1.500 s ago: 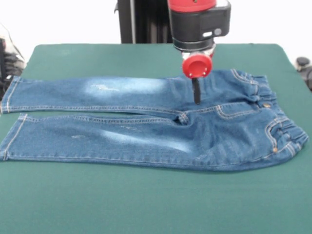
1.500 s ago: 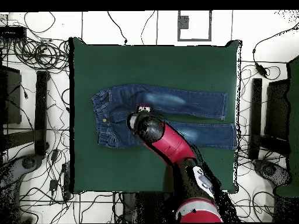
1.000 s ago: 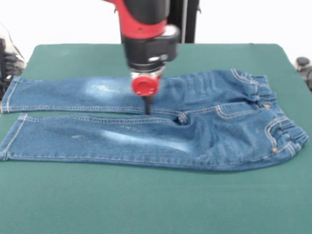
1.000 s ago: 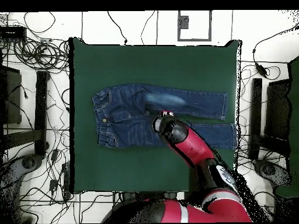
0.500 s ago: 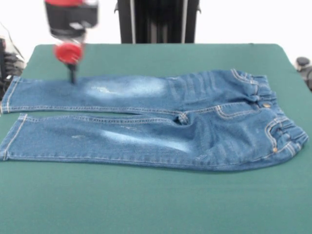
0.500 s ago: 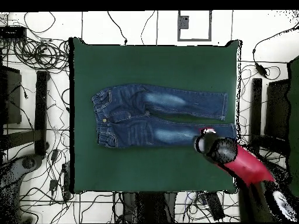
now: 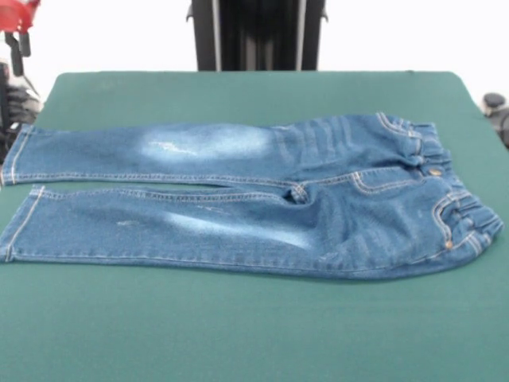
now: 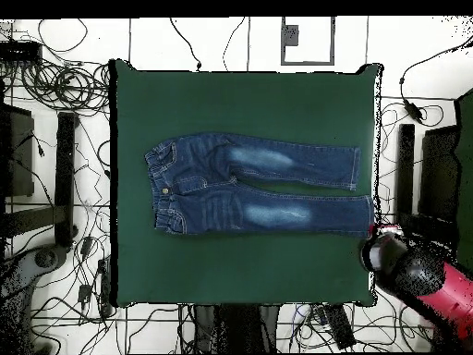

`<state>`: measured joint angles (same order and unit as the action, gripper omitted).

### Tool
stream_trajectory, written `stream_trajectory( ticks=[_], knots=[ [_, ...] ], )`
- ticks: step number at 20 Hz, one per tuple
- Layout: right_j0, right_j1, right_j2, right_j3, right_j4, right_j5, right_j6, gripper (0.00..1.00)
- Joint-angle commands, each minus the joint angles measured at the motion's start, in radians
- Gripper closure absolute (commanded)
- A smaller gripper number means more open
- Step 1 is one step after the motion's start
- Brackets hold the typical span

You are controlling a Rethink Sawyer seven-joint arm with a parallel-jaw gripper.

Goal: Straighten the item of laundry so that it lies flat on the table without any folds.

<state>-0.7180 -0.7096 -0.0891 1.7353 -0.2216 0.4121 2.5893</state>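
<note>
The small blue denim jeans (image 7: pixel 262 199) lie spread out on the dark green table (image 7: pixel 254 326), waistband to the right and both leg cuffs to the left in the front view. They look flat, with slight wrinkles near the waistband. In the overhead view the jeans (image 8: pixel 249 185) lie across the middle of the table (image 8: pixel 240 102), waistband to the left. My gripper (image 7: pixel 16 40) shows only at the top left corner of the front view, off the table's left edge and clear of the jeans. In the overhead view the gripper (image 8: pixel 381 242) is beside the table's right edge near a cuff.
The black pedestal (image 7: pixel 256 36) stands behind the table's far edge. Dark equipment (image 7: pixel 16 99) sits off the left edge and a dark object (image 7: pixel 495 103) off the right. Cables (image 8: pixel 55 83) and stands (image 8: pixel 66 176) surround the table in the overhead view.
My gripper has swept from over the jeans' hip area along the far leg to the cuff end and off the table's edge. The jeans have not visibly moved.
</note>
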Motion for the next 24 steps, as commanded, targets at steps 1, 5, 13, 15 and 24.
stream_trajectory(
  ticks=[1,5,13,15,24],
  knots=[
    [0.044,0.003,0.18,0.036,-0.083,0.033,-0.197,0.0],
    [0.073,0.01,0.167,0.031,-0.097,0.016,-0.129,0.0],
    [0.094,0.009,0.156,0.025,-0.102,0.021,-0.086,0.0],
    [0.096,0.004,0.154,0.026,-0.101,0.022,-0.082,0.0],
    [0.09,-0.002,0.162,0.042,-0.094,0.01,-0.081,0.0]
  ],
)
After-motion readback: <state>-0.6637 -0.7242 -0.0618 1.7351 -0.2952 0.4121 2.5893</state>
